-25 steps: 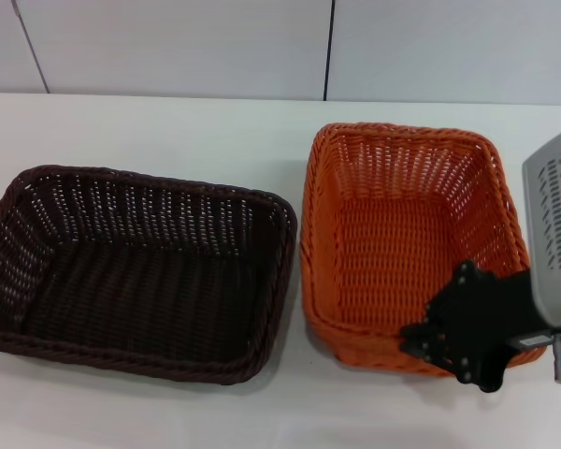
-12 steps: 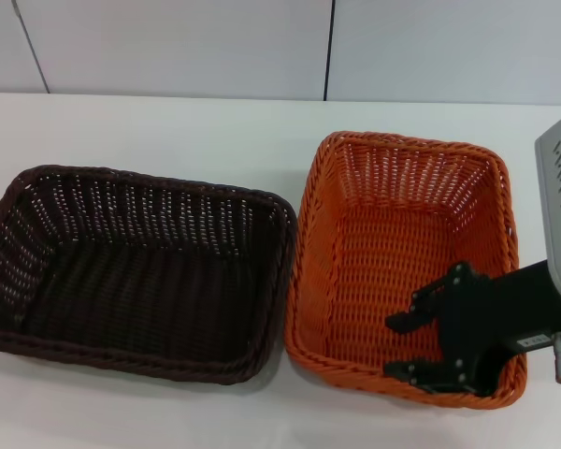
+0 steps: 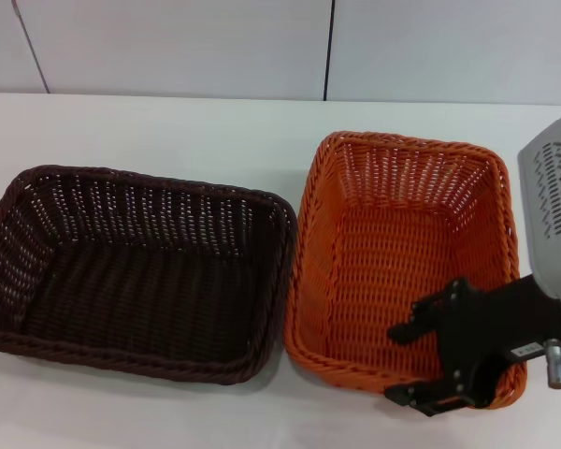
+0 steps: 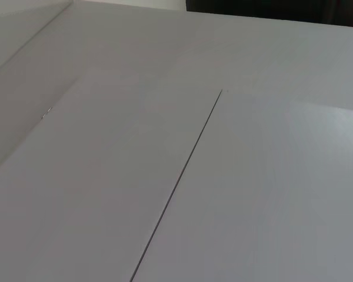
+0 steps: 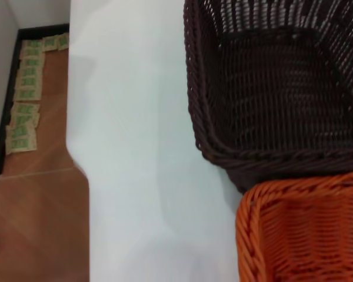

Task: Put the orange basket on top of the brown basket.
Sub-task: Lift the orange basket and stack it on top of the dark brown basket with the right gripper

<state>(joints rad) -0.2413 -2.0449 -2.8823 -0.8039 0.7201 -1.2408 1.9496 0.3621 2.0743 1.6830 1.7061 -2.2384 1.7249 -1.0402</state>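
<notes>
The orange basket (image 3: 402, 262) sits on the white table (image 3: 168, 126), just beside the brown basket (image 3: 136, 267). The right gripper (image 3: 413, 363) is at its near rim, fingers apart, one inside, one outside

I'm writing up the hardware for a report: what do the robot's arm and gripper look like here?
Only the right arm shows. The right gripper is matte black with two flat angular fingers. Behind it, a light grey housing has rows of vent slots, and a small silver fitting sticks out beside the wrist.

The orange basket (image 3: 393, 253) sits upright beside the brown basket (image 3: 136, 271).
</notes>
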